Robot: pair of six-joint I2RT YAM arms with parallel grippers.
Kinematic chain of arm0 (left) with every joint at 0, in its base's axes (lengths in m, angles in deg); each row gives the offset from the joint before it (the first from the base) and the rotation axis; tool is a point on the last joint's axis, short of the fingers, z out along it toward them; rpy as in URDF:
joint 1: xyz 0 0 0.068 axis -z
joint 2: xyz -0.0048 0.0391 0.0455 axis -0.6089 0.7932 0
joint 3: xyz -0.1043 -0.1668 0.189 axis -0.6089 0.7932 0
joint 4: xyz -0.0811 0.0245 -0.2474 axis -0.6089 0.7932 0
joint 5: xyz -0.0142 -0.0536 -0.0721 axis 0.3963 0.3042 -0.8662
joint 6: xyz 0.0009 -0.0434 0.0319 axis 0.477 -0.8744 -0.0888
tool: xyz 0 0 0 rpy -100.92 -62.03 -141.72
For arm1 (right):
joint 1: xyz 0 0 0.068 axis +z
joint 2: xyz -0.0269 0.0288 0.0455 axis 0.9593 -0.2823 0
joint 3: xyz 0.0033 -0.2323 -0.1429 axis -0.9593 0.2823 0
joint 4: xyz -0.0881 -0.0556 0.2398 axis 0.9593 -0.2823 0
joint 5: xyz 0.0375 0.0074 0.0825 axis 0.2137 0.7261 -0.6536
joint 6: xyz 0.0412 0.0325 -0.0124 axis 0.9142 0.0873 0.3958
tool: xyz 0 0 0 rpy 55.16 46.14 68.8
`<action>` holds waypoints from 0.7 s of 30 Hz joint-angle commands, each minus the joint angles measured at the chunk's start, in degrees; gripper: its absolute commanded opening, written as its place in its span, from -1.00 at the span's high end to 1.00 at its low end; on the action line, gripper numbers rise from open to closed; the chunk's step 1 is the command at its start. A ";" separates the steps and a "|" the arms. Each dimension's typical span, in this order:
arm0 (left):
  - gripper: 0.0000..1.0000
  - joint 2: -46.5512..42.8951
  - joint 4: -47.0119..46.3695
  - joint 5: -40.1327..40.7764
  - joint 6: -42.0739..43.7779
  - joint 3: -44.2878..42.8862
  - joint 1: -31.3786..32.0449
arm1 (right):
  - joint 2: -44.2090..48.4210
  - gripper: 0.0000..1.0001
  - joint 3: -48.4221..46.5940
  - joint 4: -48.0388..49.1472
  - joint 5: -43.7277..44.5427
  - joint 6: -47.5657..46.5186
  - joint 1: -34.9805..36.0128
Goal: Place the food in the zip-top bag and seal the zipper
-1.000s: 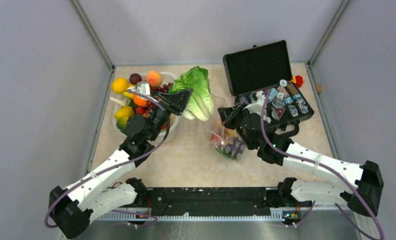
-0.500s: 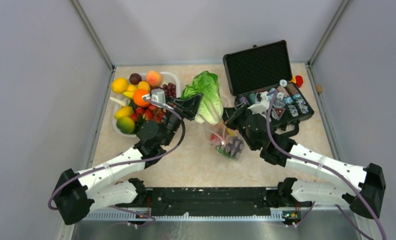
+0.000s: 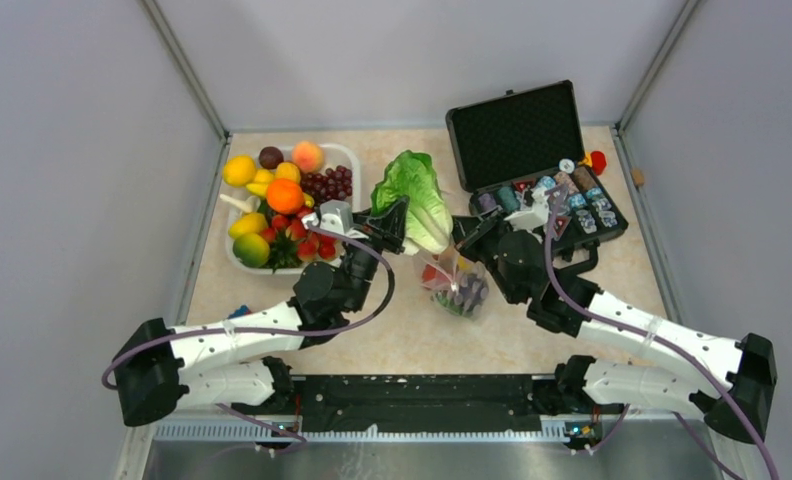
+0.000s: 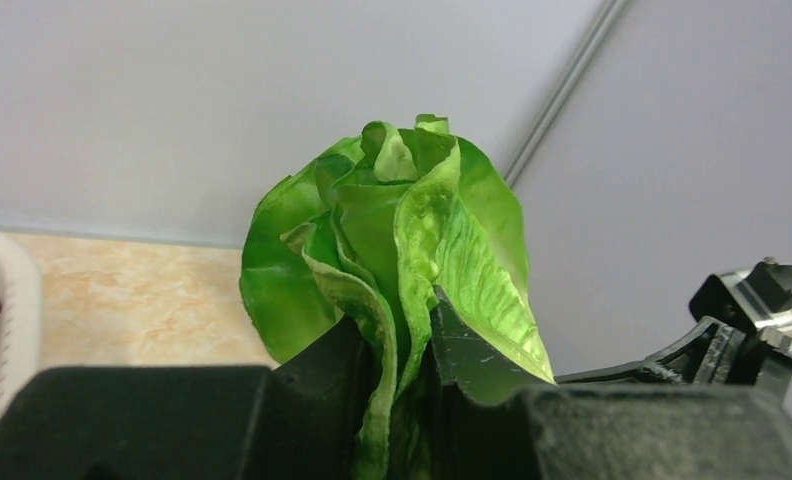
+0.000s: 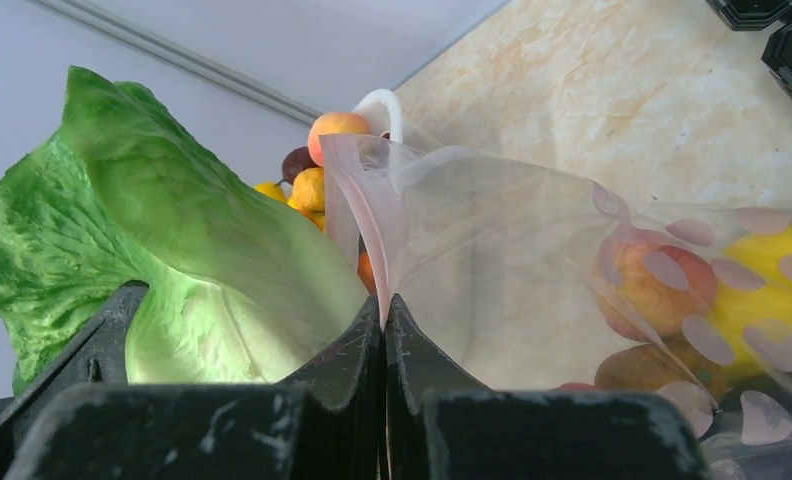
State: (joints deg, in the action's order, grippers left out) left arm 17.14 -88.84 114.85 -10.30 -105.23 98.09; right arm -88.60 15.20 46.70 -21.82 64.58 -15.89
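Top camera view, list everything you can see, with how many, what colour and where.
lettuce: one, green, mid-table, held by the left gripper
bag: one, clear with a pink strip, centre, edge pinched by the right gripper
fruit in bag: several, peach, yellow, purple
basin: one, white, back left
loose fruit: many, orange, yellow, red, purple, green, in the basin
case: one, black, open, back right
chips: many, mixed colours, in the case
red bit: one, right of the case
table: one, beige marbled
left gripper: one, black, shut on the lettuce
right gripper: one, black, shut on the bag
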 commanded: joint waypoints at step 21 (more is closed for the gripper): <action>1.00 7.50 0.89 5.17 16.99 -5.81 7.81 | 3.05 1.00 -1.86 6.88 -3.39 1.07 -0.28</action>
State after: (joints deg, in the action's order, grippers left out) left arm 24.44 -86.92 123.26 3.73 -106.92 104.08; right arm -85.86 15.79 47.33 -24.12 64.64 -16.02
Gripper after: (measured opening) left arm 0.220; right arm 0.004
